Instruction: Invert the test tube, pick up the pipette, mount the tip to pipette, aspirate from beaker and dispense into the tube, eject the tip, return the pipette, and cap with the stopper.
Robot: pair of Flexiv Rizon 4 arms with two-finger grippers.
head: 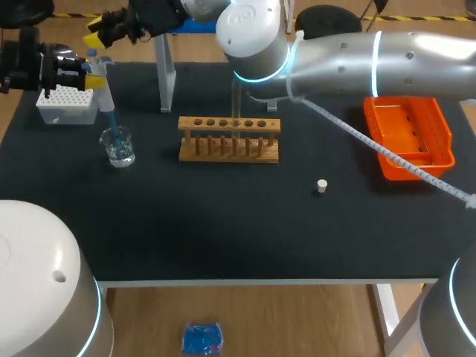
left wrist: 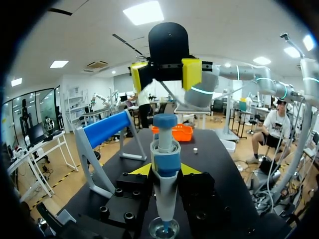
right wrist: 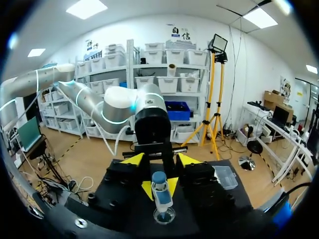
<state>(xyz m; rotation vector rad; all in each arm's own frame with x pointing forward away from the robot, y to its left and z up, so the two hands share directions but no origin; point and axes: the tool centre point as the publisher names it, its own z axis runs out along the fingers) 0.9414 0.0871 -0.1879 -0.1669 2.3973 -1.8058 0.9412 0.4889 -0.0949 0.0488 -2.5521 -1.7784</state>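
Note:
My left gripper (left wrist: 164,169) is shut on the pipette (left wrist: 165,149) and holds it upright at the table's far left. The pipette's blue tip (head: 111,123) dips into the liquid of the small glass beaker (head: 118,146). My right arm reaches across the table. Its gripper (head: 97,33) hangs open just above the pipette's blue plunger button (right wrist: 159,178), yellow fingertips (left wrist: 192,72) apart, not touching it. A clear test tube (head: 236,108) stands in the wooden rack (head: 229,139). The small pale stopper (head: 322,186) lies on the mat right of the rack.
A white tip box (head: 67,105) sits just behind the beaker. The pipette stand (head: 165,74) with its blue holder rises behind the rack. An orange bin (head: 407,137) is at the right edge.

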